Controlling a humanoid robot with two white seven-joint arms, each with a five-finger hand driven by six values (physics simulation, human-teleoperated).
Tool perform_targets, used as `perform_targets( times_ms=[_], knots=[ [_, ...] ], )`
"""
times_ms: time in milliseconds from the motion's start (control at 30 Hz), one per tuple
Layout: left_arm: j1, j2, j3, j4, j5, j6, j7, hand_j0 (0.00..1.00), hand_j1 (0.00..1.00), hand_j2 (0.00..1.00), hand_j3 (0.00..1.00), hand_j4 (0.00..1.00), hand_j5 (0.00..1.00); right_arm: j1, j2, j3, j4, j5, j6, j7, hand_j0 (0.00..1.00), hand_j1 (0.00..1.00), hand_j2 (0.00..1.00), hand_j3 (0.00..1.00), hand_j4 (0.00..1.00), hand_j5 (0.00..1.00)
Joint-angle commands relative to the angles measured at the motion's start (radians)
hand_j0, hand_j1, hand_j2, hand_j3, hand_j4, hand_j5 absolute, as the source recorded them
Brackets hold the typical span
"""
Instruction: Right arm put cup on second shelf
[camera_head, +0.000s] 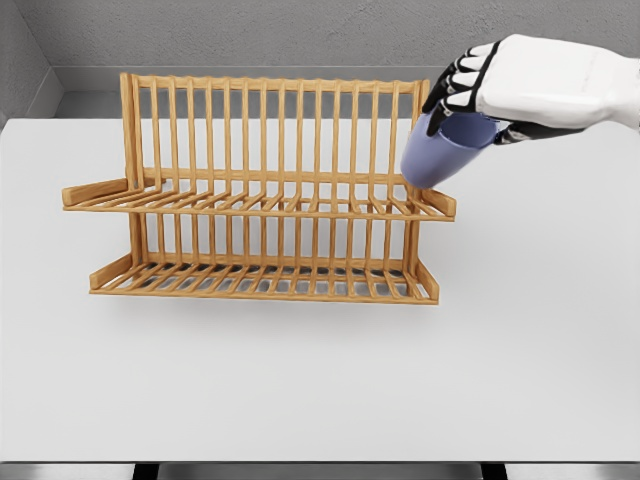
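Note:
A blue-violet cup (440, 152) hangs tilted in the air, its base pointing down-left, right above the right end of the wooden rack's upper shelf (250, 203). My right hand (470, 88) comes in from the upper right and is shut on the cup, its dark-tipped fingers curled over the cup's upper part. The wooden two-tier dish rack (265, 190) stands on the white table with slatted upper and lower shelves (265, 280); both shelves hold nothing. The cup's rim is hidden by my hand.
The white table (320, 390) spreads wide in front of and to both sides of the rack. A grey wall runs behind the table's far edge. The rack's tall back slats rise just left of the cup.

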Motion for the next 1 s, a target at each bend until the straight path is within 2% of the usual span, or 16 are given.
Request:
perform_targets(
  times_ms=[0,200,267,300,333,433,567,633,667,733,767,800,833,867,967],
  knots=[
    [0.000,0.000,0.000,0.000,-0.001,0.000,0.000,1.00,1.00,1.00,1.00,1.00,1.00,-0.002,0.014,0.015,0.000,-0.005,0.000,-0.001,0.61,0.61,0.61,0.61,0.61,0.61],
    [0.000,0.000,0.000,0.000,0.001,0.000,0.000,1.00,1.00,1.00,1.00,1.00,1.00,-0.006,0.014,0.052,0.000,-0.006,-0.002,-0.001,0.62,0.62,0.62,0.62,0.62,0.62],
    [0.000,0.000,0.000,0.000,0.001,0.000,-0.001,1.00,1.00,1.00,1.00,1.00,1.00,-0.006,0.014,0.052,0.000,-0.006,-0.003,-0.001,0.68,0.68,0.68,0.68,0.68,0.68],
    [0.000,0.000,0.000,0.000,0.001,0.000,-0.001,1.00,1.00,1.00,1.00,1.00,1.00,-0.006,0.014,0.052,0.000,-0.006,-0.002,-0.001,0.94,0.94,0.94,0.94,0.94,0.94],
    [0.000,0.000,0.000,0.000,0.001,0.000,-0.001,1.00,1.00,1.00,1.00,1.00,1.00,-0.006,0.012,0.052,0.000,-0.006,-0.003,-0.001,0.99,0.99,0.99,0.99,0.99,0.99],
    [0.000,0.000,0.000,0.000,0.001,0.000,0.000,1.00,1.00,1.00,1.00,1.00,1.00,-0.021,0.011,0.055,0.000,-0.006,-0.022,-0.001,1.00,1.00,1.00,1.00,1.00,1.00],
    [0.000,0.000,0.000,0.000,0.001,0.000,0.000,1.00,1.00,1.00,1.00,1.00,1.00,-0.040,-0.014,-0.002,0.000,-0.008,-0.022,-0.001,1.00,1.00,1.00,1.00,1.00,1.00],
    [0.000,0.000,0.000,0.000,0.001,0.000,-0.001,1.00,1.00,1.00,1.00,1.00,1.00,-0.018,-0.083,-0.083,0.002,-0.010,-0.022,-0.001,1.00,1.00,1.00,1.00,1.00,1.00],
    [0.000,0.000,0.000,0.000,0.001,0.000,0.000,1.00,1.00,1.00,1.00,1.00,1.00,0.027,-0.106,-0.126,0.009,-0.008,-0.022,-0.001,1.00,1.00,1.00,1.00,1.00,1.00],
    [0.000,0.000,0.000,0.000,0.001,0.000,-0.001,1.00,1.00,1.00,1.00,1.00,1.00,0.158,-0.092,-0.272,0.005,-0.008,-0.022,-0.001,1.00,1.00,1.00,1.00,1.00,1.00],
    [0.000,0.000,0.000,0.000,0.001,0.000,0.000,1.00,1.00,1.00,1.00,1.00,1.00,0.258,-0.042,-0.380,0.003,-0.008,-0.022,-0.001,1.00,1.00,1.00,1.00,1.00,1.00],
    [0.000,0.000,0.000,0.000,0.001,0.000,-0.001,1.00,1.00,1.00,1.00,1.00,1.00,0.339,0.043,-0.477,0.002,-0.008,-0.022,-0.001,1.00,1.00,1.00,1.00,1.00,1.00],
    [0.000,0.000,0.000,0.000,0.001,0.000,-0.001,1.00,1.00,1.00,1.00,1.00,1.00,0.374,0.158,-0.546,0.002,-0.006,-0.022,-0.001,1.00,1.00,1.00,1.00,1.00,1.00],
    [0.000,0.000,0.000,0.000,0.001,0.000,0.000,1.00,1.00,1.00,1.00,1.00,1.00,0.416,0.175,-0.572,0.002,-0.006,-0.022,-0.001,1.00,1.00,1.00,1.00,1.00,1.00],
    [0.000,0.000,0.000,0.000,0.001,0.000,0.000,1.00,1.00,1.00,1.00,1.00,1.00,0.433,0.181,-0.569,0.002,-0.006,-0.022,-0.001,1.00,1.00,1.00,1.00,1.00,1.00]
  ],
)
